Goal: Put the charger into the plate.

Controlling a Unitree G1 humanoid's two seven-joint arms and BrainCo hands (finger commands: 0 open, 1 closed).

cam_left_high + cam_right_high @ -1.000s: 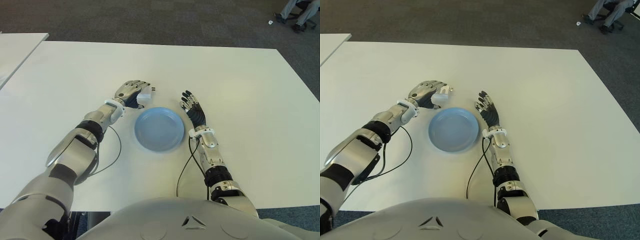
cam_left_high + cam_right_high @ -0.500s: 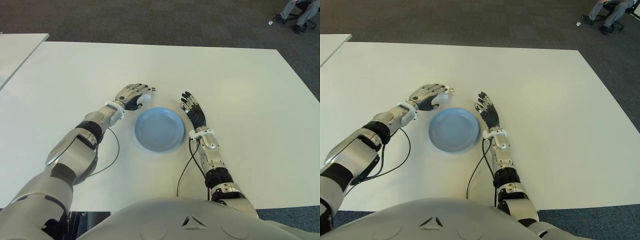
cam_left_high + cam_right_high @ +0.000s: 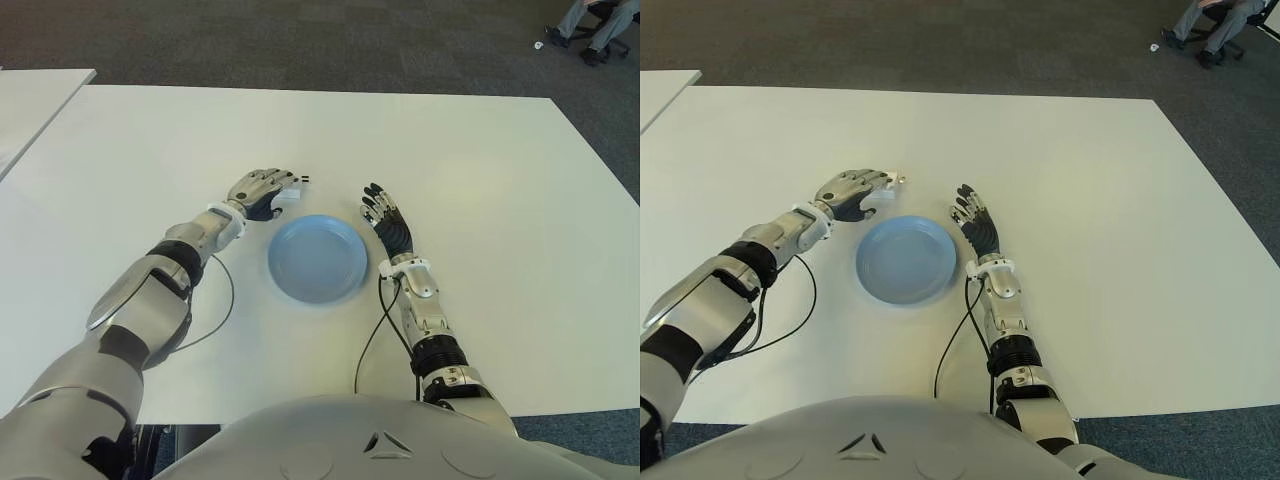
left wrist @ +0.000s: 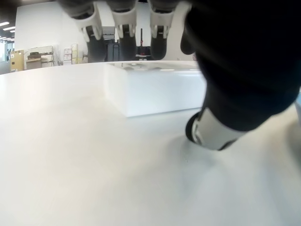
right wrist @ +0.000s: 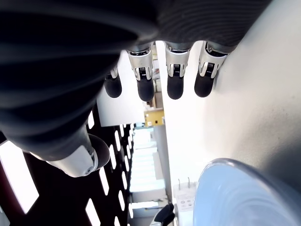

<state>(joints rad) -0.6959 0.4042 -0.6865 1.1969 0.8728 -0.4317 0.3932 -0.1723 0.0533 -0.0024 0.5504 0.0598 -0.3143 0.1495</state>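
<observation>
My left robot hand (image 3: 262, 189) hovers cupped over the charger (image 3: 289, 194), fingers arched wide, nothing gripped. The charger lies flat on the counter (image 3: 480, 160) just under my fingertips, beside the plate's (image 3: 318, 258) far-left rim, long axis pointing prongs to my right. My right robot hand (image 3: 386, 219), loosely spread and empty, shows right of the plate.
</observation>
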